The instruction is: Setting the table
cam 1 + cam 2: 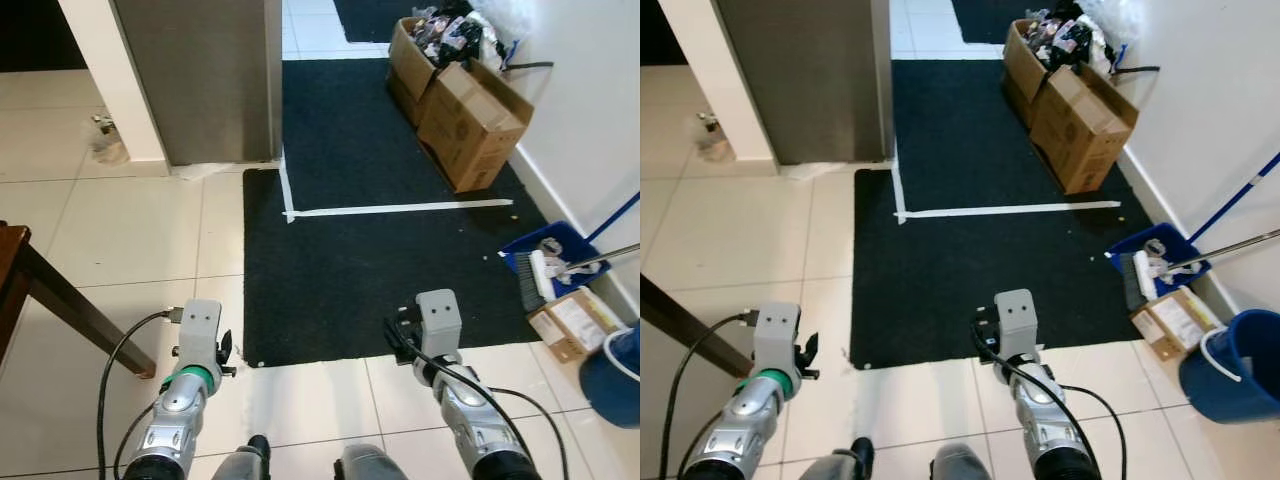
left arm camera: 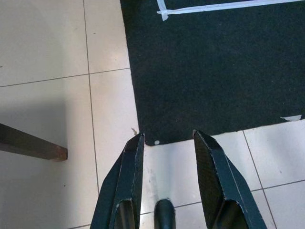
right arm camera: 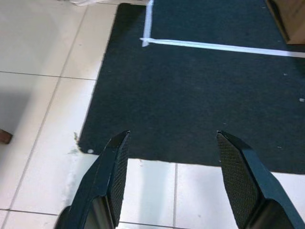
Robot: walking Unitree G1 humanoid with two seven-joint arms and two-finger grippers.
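Both pincers hang high over the floor with nothing in them: the left pincer (image 2: 167, 167) has its two black fingers a little way apart, and the right pincer (image 3: 174, 167) has its fingers spread wide. Under them lies the pale tiled floor (image 1: 120, 230), and on it a big black mat (image 1: 380, 270) with white tape lines (image 1: 400, 209) stuck across it. Each pincer points at the near edge of the mat, where mat and tiles meet. A grey cabinet (image 1: 200, 75) stands at the far side, next to the mat. On the robot's left, a dark wooden table (image 1: 12, 265) pokes in at the edge, with one slanted leg going down to the tiles. Along the white wall on the right sit two brown cardboard boxes (image 1: 470, 120), the far one full of stuff. Nearer, by the same wall, are a blue bucket (image 1: 1230, 365), a blue dustpan (image 1: 550, 245) with a brush in it, and a small flat carton (image 1: 565, 322). No plates or cups for the table can be seen.
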